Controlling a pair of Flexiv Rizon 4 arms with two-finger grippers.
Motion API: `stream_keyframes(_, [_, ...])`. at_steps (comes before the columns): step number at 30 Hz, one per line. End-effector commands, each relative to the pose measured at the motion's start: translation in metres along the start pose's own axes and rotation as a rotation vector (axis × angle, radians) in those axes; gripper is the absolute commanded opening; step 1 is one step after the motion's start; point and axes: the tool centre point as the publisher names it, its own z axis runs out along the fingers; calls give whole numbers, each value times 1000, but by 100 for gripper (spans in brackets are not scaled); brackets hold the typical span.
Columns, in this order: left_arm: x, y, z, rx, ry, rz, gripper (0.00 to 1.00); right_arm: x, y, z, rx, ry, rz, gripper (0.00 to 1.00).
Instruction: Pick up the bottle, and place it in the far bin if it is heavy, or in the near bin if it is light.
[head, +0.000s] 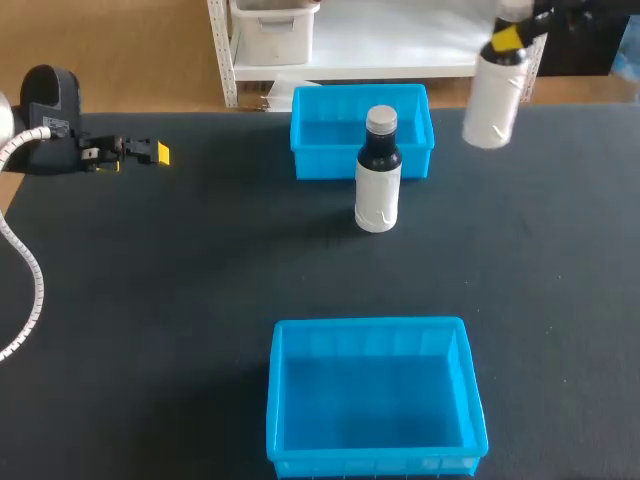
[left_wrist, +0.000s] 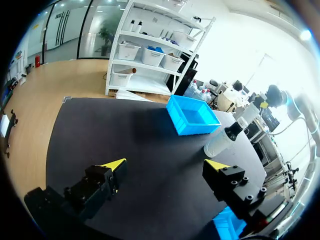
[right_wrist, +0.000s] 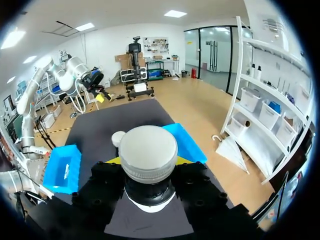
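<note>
A white bottle (head: 493, 100) with a dark neck hangs tilted in the air over the table's far right. My right gripper (head: 510, 40) is shut on its neck. In the right wrist view its grey cap (right_wrist: 148, 152) fills the space between the fingers of that gripper (right_wrist: 148, 162). A second, similar bottle (head: 378, 175) stands upright on the table, just in front of the far blue bin (head: 330, 162). The near blue bin (head: 372, 326) sits empty at the front. My left gripper (head: 150, 153) is at the far left, open and holding nothing (left_wrist: 165, 164).
The black table top (head: 180, 300) spreads between the two bins and to either side. In the left wrist view the standing bottle (left_wrist: 221, 143) and far bin (left_wrist: 197, 127) lie ahead of the open fingers. The near bin (right_wrist: 60, 170) shows beside the right-hand finger.
</note>
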Motion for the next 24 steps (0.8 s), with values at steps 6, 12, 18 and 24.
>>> stream_keyframes(6, [0, 0, 0, 0, 0, 0, 100, -34, -38, 58, -23, 1, -15, 7])
stream_keyframes(12, [0, 0, 0, 0, 0, 0, 100, -46, -54, 90, -53, -22, -38, 5])
stream_keyframes(18, [0, 0, 0, 0, 0, 0, 100, -57, -64, 124, -95, -37, -56, 4])
stream_keyframes(24, [0, 0, 0, 0, 0, 0, 100, -67, -63, 155, -131, -38, -74, 1])
